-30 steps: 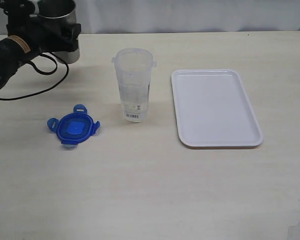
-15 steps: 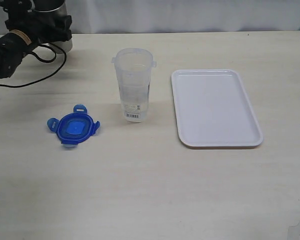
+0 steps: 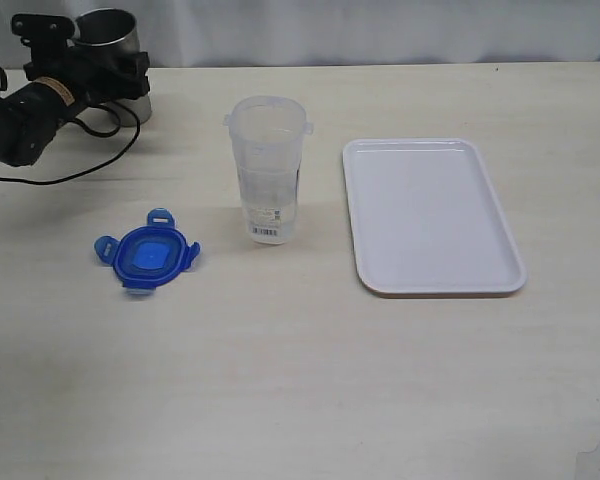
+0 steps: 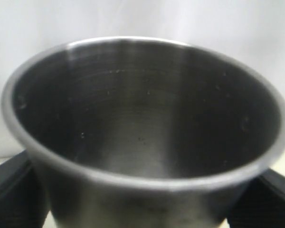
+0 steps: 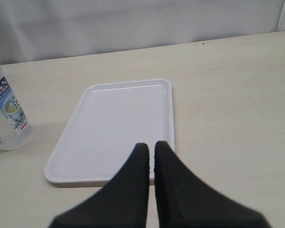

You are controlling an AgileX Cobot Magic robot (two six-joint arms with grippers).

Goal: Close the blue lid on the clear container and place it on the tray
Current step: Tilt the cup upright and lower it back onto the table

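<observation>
Well, the small round blue plastic lid (image 3: 146, 253) lies near the tall clear container (image 3: 268, 170), upright beside the flat white tray (image 3: 430, 215), while my left gripper (image 3: 108, 68) clasps a grey steel cup (image 3: 107, 28) and my right gripper (image 5: 151, 152) is closed, empty.

A tall, narrow clear container (image 3: 269, 170) of transparent plastic stands upright mid-table, a white barcode sticker near its base. A small round blue lid (image 3: 147, 251) with four flap tabs lies flat to its left, apart from it. A flat white rectangular tray (image 3: 432, 215) lies to its right. At the far left, the black left gripper (image 3: 85, 55) clasps a grey steel cup (image 3: 108, 30) above the pale table (image 3: 280, 380).
</observation>
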